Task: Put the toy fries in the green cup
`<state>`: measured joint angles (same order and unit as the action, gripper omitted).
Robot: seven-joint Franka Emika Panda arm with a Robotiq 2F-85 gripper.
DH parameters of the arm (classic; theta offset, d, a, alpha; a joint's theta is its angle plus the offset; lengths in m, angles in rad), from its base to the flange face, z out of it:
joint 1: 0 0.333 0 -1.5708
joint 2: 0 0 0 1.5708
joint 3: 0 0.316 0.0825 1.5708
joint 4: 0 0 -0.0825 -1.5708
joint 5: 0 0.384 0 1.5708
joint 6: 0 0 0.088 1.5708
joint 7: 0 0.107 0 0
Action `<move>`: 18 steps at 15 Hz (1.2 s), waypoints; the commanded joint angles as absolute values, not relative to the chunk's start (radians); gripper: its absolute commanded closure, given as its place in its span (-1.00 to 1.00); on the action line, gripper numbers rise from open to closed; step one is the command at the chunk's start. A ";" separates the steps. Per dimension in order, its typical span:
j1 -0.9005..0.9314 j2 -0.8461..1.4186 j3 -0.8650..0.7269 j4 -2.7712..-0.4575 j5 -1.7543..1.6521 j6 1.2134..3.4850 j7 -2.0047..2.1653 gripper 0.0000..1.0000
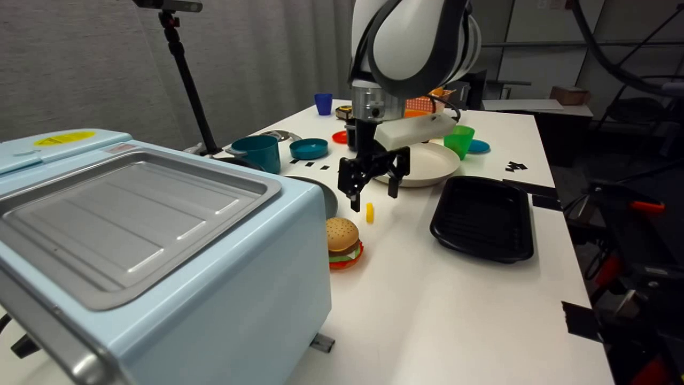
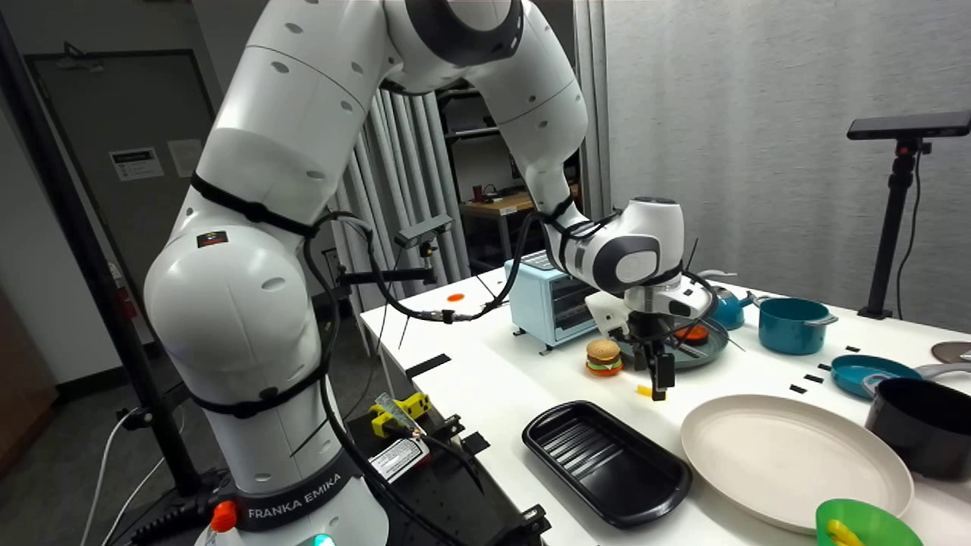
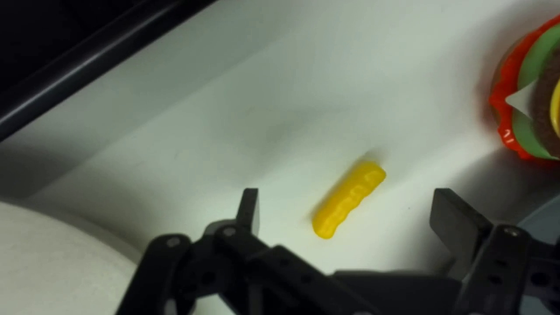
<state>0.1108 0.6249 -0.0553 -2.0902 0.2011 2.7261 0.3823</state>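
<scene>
Nearest in an exterior view, cut off by its lower edge, the green cup (image 2: 880, 523) holds a yellow piece (image 2: 842, 533) and stands just beside the wide plate (image 2: 789, 455). Across the view, the arm (image 2: 326, 106) stands on its base (image 2: 292, 500), goes up through a rounded shoulder (image 2: 231, 299), arches over at an elbow (image 2: 459, 32) cropped by the top edge, and slopes down along the forearm (image 2: 535, 106), well out over the white table (image 2: 485, 379). Past the black tray (image 2: 607, 462) the wrist (image 2: 645, 243) bends downward, so in both exterior views the gripper (image 1: 374, 194) points down and hangs above the table. Its two fingers (image 3: 249, 210) stand spread wide, one to each side of the toy fry (image 3: 348, 200) as the wrist view shows it. The toy fry lies flat on the table, aslant to the fingers, below and between them, apart from both. A little farther off, near the toy fry, sits the toy burger (image 2: 604, 357), upright beside the grey pan (image 2: 707, 354). Beyond these stand the light-blue oven (image 2: 533, 303) and, well apart from it, the teal pot (image 2: 789, 332); behind the table hangs a pale grey curtain (image 2: 758, 136)
</scene>
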 commanded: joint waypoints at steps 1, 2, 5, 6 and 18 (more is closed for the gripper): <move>0.096 0.647 -0.057 -2.079 0.227 2.753 0.412 -1.00; 0.097 0.652 -0.058 -2.078 0.229 2.752 0.421 -1.00; 0.103 0.666 -0.061 -2.075 0.226 2.753 0.439 -1.00; 0.104 0.669 -0.062 -2.075 0.226 2.753 0.445 -1.00; 0.114 0.696 -0.078 -2.047 0.221 2.748 0.496 -1.00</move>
<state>0.1057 0.6773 -0.0660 -2.0672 0.2054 2.7302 0.4810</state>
